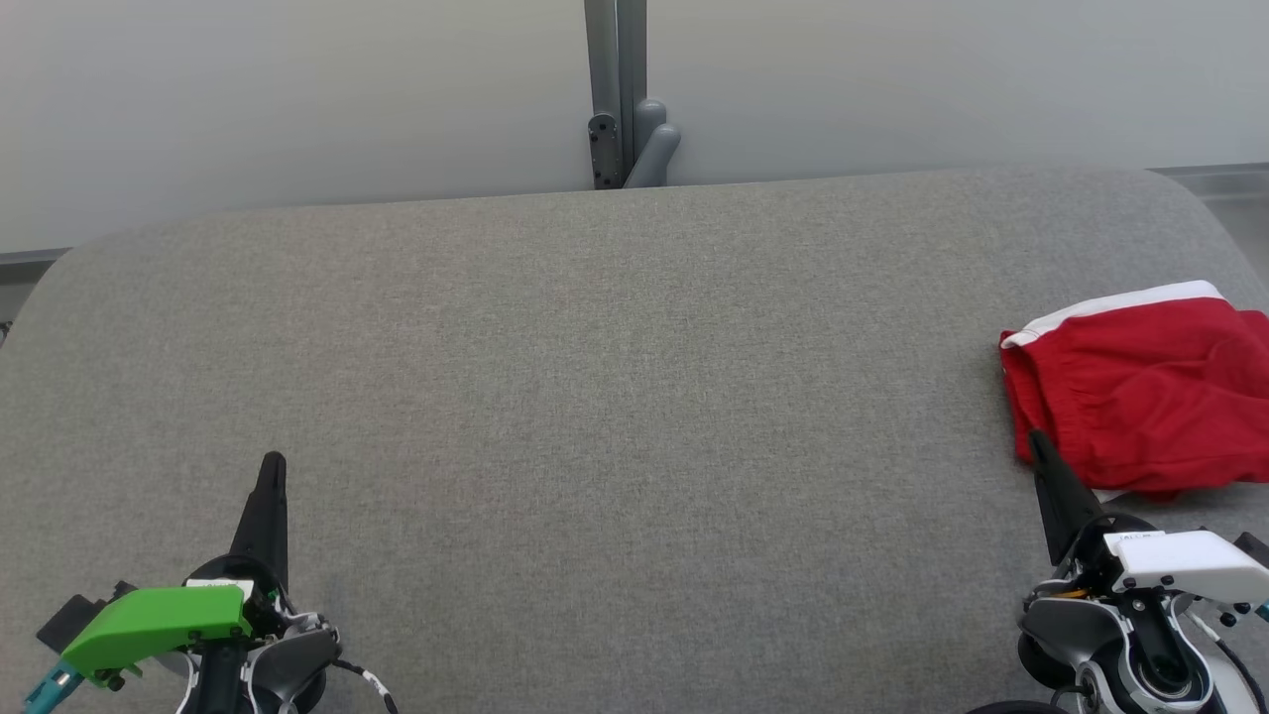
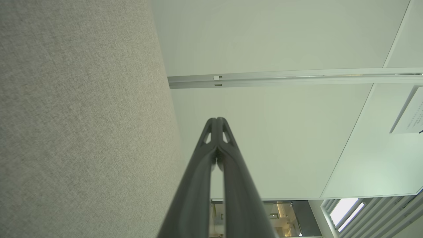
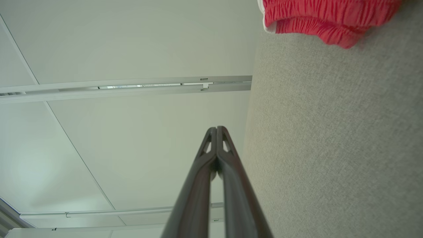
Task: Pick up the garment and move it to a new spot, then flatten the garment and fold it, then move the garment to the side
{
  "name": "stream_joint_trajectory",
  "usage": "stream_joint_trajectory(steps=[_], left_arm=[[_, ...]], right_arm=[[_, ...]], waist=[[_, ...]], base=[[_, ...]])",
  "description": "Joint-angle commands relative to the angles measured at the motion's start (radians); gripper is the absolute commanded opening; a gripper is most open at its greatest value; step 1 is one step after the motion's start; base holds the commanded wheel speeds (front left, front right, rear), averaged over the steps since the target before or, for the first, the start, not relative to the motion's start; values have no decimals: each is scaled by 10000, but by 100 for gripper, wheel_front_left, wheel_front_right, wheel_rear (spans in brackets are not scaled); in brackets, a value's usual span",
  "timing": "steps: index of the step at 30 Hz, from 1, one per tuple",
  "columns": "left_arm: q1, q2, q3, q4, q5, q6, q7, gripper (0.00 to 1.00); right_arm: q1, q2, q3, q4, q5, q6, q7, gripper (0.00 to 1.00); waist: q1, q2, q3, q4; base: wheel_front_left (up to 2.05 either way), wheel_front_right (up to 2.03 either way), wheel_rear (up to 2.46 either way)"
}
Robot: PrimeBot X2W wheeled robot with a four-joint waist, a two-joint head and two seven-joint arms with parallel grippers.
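The garment (image 1: 1140,387) is red with a white band, lying folded at the right edge of the grey fabric table (image 1: 615,397); its red gathered hem (image 3: 327,18) shows at the top of the right wrist view. My right gripper (image 1: 1038,441) is shut and empty, its tip just at the garment's near left corner; whether it touches I cannot tell. My left gripper (image 1: 273,463) is shut and empty at the lower left, far from the garment. Both wrist views show the fingers pressed together, left (image 2: 216,119) and right (image 3: 216,128).
A grey post with a bracket (image 1: 625,109) stands behind the table's far edge against a pale wall. The table's rounded corners lie at the far left and far right. The garment reaches past the head view's right border.
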Motion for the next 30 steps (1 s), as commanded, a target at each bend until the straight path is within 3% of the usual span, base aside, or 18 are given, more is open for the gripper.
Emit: stream_joint_trajectory(steps=[1,30], left_arm=[[-110,70,37,-37,-17,-67,15,0],[-110,70,37,-38,-16,-68,15,0]], right_arm=[[-112,-44,6,-23,53,4,17,0],[-112,-44,6,-23,53,4,16,0]], waist=[[0,-1,0,0],[0,-1,0,0]], base=[[0,0,0],[0,0,0]])
